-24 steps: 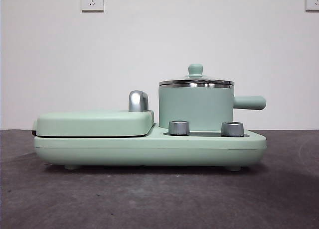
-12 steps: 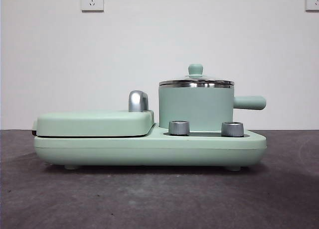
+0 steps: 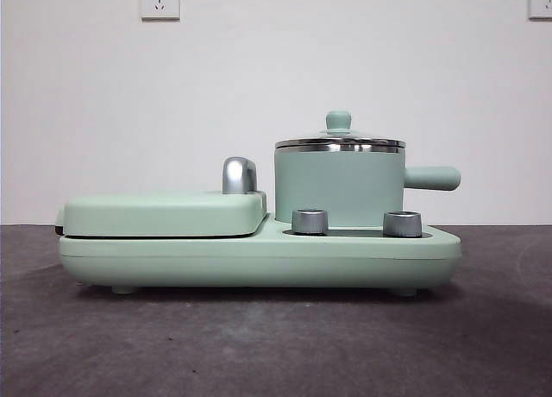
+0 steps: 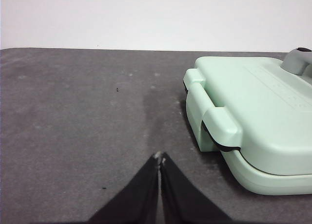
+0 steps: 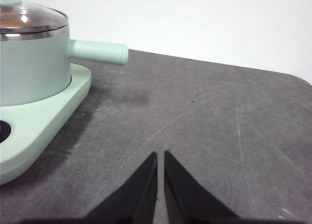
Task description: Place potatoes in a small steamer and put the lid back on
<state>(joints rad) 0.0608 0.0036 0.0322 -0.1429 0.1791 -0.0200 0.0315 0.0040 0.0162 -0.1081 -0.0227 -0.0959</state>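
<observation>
Front view: glass lid point(image 3: 340, 141) sits on mint-green steamer point(image 3: 339, 185).

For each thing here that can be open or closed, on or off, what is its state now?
Lid: on the steamer, closed.
Grill cover: shut flat on the base.
Left gripper: jaws shut, empty, above bare table.
Right gripper: jaws nearly shut, empty, beside the base.
Two dials: setting cannot be read.
Potato: not in view.

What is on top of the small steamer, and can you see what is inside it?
The lid sits on the small steamer, knob up. The pot's opaque wall hides its inside; through the glass only a brownish tint shows, unidentifiable.
</observation>
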